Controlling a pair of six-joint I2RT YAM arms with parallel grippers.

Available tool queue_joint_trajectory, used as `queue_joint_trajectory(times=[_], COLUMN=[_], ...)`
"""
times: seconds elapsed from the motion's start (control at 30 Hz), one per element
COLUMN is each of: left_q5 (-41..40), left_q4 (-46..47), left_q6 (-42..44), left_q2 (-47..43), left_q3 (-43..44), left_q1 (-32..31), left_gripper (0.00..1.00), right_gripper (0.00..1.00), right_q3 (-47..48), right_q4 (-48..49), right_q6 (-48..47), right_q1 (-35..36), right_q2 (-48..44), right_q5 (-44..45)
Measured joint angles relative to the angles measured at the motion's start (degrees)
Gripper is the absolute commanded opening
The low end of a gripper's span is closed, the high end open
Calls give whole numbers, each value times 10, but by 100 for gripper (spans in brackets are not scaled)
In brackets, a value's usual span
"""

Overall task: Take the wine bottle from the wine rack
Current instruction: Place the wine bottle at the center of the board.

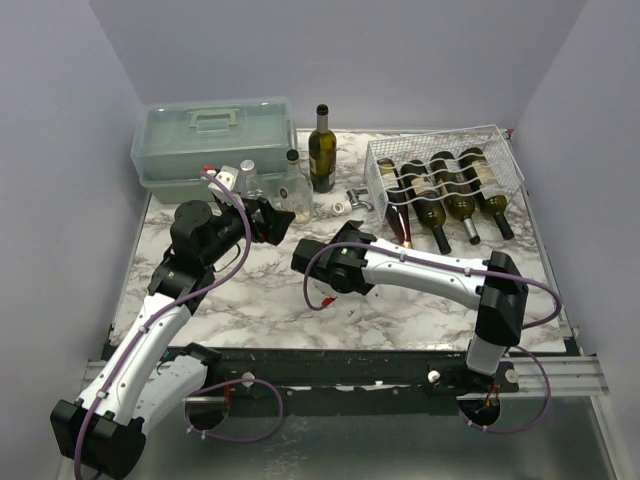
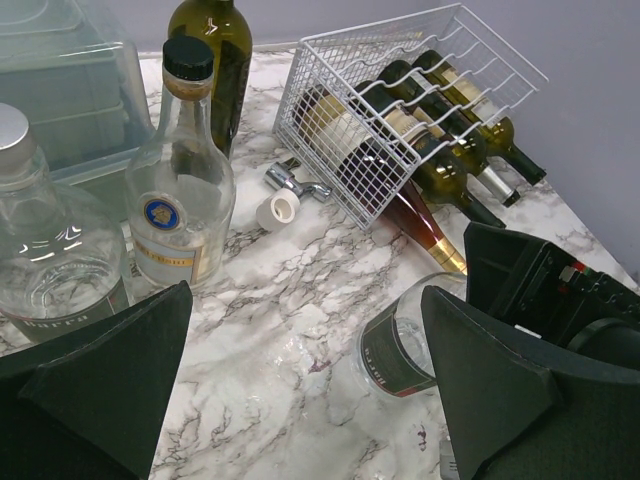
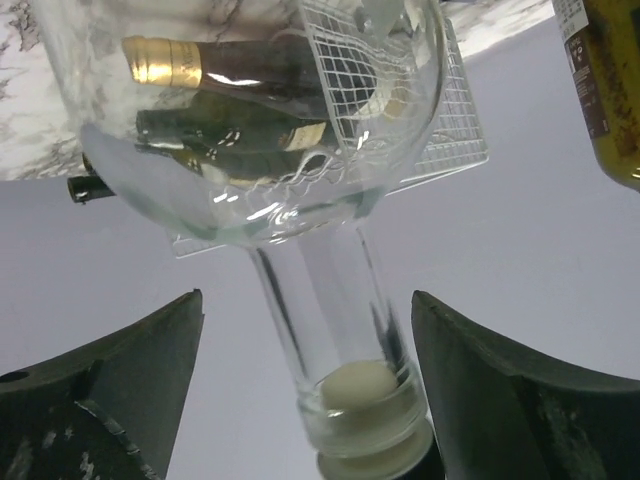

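So, jaws: left gripper, right gripper spread
risk: right straddles clear bottle; wrong grab, wine rack missed

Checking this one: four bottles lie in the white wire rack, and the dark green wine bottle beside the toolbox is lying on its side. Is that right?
Not quite. The dark green wine bottle stands upright, not on its side, between the toolbox and the white wire rack; the top external view shows this. Four bottles do lie in the rack.
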Motion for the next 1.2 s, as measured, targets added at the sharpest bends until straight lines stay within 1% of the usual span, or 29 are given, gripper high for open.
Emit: queue_joint_trajectory(times=[0.17,0.47,0.87,1.0,1.2], left_q5=[0,-5,-12,-12,-12], left_q4=[0,0,0,0,-4], left_q6=[0,6,11,12,17], left_q2=[0,0,0,0,4], left_q3=[0,0,0,0,0], left_q1=[0,1,2,2,2], left_gripper=[99,99,99,99,99], right_gripper=[88,89,89,89,89], right_q3=[8,51,60,83,155], right_q4=[-13,-52,-71,-74,-77], right_q6=[8,37,63,80,110], right_q1=[9,56,70,70,69], right_q2=[0,-2,-79,-87,-89], right_q5=[0,-13,-52,-71,-108])
